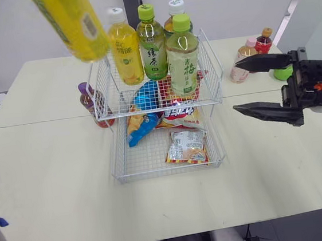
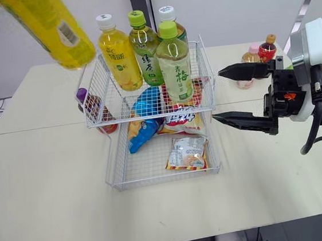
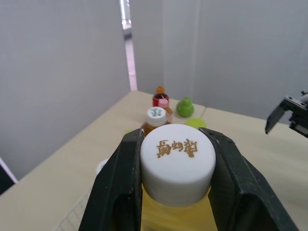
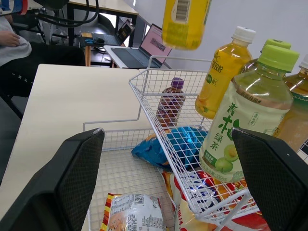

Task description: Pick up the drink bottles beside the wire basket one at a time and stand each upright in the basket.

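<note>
Aloft near the wire basket [image 1: 159,107], a yellow bottle [image 1: 73,23] hangs tilted from the robot's L claw [image 3: 175,144], whose two black fingers [image 3: 120,187] pinch its white cap [image 3: 177,166] from both sides. The bottle's base points away from that claw toward the basket's upper tier, just above one rear corner & not touching the wire.

Four bottles already stand upright in that tier: a yellow drink w/ white cap [image 1: 125,49], a green-capped tea [image 1: 151,44], a second green-capped tea [image 1: 183,57] nearer the R claw, and a white-capped bottle [image 1: 175,9] at the back.

The R claw [image 1: 236,86], spread wide & empty, hovers just beside the basket, tips aimed at it. Seen betw. its fingers [image 4: 72,187], the second green-capped tea stands straight ahead. Farther ahead of those tips, past the basket's opposite side, a purple-cap bottle [image 1: 87,102] stands upright on the table [image 1: 50,166], close against the wire; contact can't be told.

Just beyond the R claw's upper finger, a pink-capped bottle [image 1: 241,66] and a red bottle w/ orange cap [image 1: 264,40] stand close together. Below claw level, snack packets [image 1: 187,146] lie in the lower tier.
</note>
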Available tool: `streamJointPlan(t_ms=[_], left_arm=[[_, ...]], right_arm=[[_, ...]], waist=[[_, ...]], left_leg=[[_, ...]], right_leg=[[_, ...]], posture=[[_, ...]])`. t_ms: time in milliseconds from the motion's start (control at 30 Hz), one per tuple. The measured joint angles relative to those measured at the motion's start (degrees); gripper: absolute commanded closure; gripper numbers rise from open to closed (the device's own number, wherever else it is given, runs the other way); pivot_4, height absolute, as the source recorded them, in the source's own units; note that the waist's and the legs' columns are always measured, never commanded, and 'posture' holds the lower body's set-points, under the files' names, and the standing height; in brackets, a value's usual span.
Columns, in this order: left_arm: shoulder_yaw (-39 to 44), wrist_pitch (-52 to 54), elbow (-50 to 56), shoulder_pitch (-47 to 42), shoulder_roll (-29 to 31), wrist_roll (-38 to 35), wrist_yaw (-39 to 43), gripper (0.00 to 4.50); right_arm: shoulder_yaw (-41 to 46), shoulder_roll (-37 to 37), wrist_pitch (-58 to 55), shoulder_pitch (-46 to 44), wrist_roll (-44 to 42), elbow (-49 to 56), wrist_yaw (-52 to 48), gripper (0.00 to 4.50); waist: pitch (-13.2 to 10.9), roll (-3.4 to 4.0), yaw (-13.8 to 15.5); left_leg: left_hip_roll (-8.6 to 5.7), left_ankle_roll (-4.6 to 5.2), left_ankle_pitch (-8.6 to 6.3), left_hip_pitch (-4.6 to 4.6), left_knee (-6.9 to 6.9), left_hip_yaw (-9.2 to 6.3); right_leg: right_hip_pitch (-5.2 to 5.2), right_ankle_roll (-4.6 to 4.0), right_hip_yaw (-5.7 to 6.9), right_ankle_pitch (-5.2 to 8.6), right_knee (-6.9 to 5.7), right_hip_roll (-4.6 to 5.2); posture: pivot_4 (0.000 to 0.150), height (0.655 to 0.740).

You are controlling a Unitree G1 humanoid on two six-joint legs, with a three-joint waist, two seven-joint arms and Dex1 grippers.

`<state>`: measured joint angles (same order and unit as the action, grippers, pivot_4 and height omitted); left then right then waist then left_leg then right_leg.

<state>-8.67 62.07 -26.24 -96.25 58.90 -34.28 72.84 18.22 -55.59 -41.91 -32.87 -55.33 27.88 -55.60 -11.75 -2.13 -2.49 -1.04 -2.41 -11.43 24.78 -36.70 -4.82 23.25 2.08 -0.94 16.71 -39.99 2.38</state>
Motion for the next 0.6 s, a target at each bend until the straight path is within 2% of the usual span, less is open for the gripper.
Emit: streamJointPlan(t_ms=[133,333,600], left_arm=[[-0.51,-1.41,0.92,3.52,-4.88,1.73,-0.25,3.15],[-0.10,-6.16,2.65,10.32,-12.07,4.37,-4.87,3.15],[1.76,-8.40,4.03,14.69,-15.72,5.79,-7.01,3.15]], right_arm=[[0.06,0.22,0.10,-0.25,-0.02,-0.03,1.22,0.00],[0.27,0.56,0.09,-0.63,-0.64,0.04,3.33,0.00],[0.28,0.23,0.05,-0.62,-1.73,0.29,4.41,0.00]], waist=[[0.00,0.00,0.04],[-0.01,0.01,0.06],[-0.01,0.01,0.19]], left_leg=[[0.00,0.00,0.00,0.02,-0.01,0.02],[-0.01,0.00,0.00,0.06,-0.02,0.01],[-0.06,0.00,0.00,0.05,-0.05,0.01]], right_leg=[[0.03,-0.22,-0.04,-0.13,0.00,0.02],[0.06,-0.23,-0.04,-0.14,0.00,0.04],[0.05,-0.23,-0.04,-0.14,-0.01,0.10]], posture=[[0.150,0.7308],[0.150,0.7308],[0.150,0.7308]])
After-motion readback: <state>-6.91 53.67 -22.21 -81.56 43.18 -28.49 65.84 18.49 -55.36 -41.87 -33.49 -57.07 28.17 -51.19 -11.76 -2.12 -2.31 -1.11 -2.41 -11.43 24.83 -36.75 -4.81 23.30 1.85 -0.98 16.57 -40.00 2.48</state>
